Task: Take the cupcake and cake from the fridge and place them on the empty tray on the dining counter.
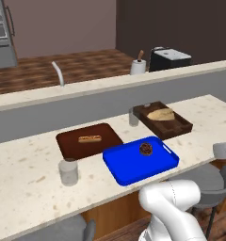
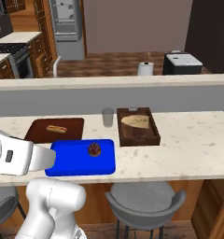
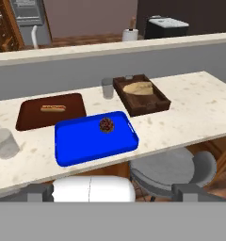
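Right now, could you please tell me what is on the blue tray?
The blue tray holds one small, dark, round item, probably the cupcake, near its back edge. Its underside is hidden.

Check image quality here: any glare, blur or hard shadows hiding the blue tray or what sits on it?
Left base view: even rendered light, no glare; tray crisp. Right base view: white arm covers the tray's left end. Hand view: soft shadows only, small dark item coarse, its detail unclear.

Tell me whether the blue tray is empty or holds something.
Not empty. The blue tray holds one small dark round item, likely the cupcake, sitting near its back edge; the rest of its surface is bare.
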Controlling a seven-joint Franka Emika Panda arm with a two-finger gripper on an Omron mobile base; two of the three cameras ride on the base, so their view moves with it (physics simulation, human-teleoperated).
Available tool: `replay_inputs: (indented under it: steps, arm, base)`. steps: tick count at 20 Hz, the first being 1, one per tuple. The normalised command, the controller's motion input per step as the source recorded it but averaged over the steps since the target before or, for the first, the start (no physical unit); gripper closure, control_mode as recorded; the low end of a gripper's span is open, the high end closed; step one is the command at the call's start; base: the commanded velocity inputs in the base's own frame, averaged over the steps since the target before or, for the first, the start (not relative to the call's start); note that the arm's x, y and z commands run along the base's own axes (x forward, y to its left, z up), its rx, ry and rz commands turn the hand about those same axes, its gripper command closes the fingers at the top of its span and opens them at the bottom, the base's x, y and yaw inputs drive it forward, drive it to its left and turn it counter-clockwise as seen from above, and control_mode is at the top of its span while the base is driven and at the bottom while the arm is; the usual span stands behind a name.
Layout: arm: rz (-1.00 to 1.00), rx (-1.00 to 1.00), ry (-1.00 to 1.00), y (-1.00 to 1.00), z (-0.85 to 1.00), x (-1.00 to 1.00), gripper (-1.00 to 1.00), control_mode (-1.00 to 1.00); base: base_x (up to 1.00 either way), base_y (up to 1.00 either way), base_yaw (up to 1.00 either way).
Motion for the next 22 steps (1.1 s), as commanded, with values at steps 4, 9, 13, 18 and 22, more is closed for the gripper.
replay_inputs:
  steps: [4,9,13,18,22]
  arm:
    - [0.00,0.00,0.00,0.00,0.00,0.00,-1.00,1.00]
    - [0.00,0.00,0.00,0.00,0.00,0.00,-1.00,1.00]
    - [0.00,0.00,0.00,0.00,0.00,0.00,-1.00,1.00]
    - [0.00,0.00,0.00,0.00,0.00,0.00,-1.00,1.00]
    - [0.00,0.00,0.00,0.00,0.00,0.00,-1.00,1.00]
  base:
    - [-0.46,-0.98,-0.03]
    - [-0.34,-0.95,0.00]
    - [-1.00,0.03,-0.04]
    - [-1.00,-0.43,-0.16]
    - [-0.91,-0.95,-0.15]
